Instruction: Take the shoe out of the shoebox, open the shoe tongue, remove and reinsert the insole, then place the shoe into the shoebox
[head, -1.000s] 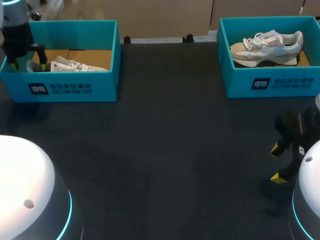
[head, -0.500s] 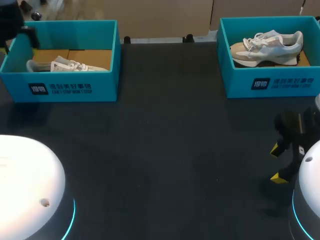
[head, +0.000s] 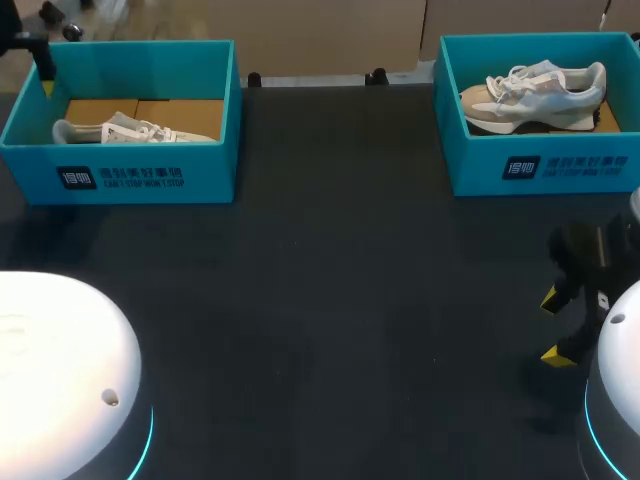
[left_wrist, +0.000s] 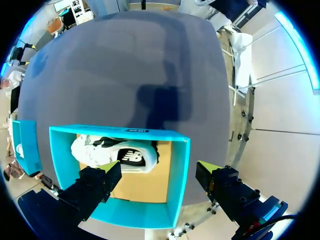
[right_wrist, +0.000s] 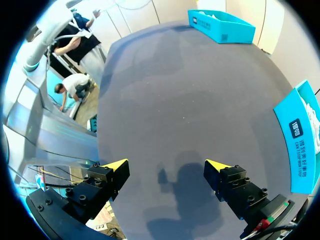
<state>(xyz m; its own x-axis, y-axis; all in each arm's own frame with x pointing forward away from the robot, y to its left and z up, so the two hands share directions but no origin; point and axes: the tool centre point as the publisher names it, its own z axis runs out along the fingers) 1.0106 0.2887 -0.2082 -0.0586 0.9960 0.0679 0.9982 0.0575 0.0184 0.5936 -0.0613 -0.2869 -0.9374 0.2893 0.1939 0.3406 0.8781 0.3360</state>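
Our left arm (head: 25, 45) has drawn back from over the shoebox (head: 120, 175) to its far corner, jaws open and empty. The shoe (left_wrist: 112, 155) lies in the box ahead of them, nearer one finger. The other finger hangs outside the wall, so we think a straight descent could strike and shove the box. The insole is hidden. The jaws of our right arm (head: 590, 290) stand open over the bench (head: 330, 300).

I see two open teal boxes standing well apart at the far side of the dark tabletop (head: 340, 300). The left shoebox (head: 120, 178) holds a white shoe (head: 130, 131) lying low on its brown cardboard floor, close behind the front wall. The right shoebox (head: 545, 165) holds a white and beige shoe (head: 535, 92) with white laces, sitting upright on its sole.
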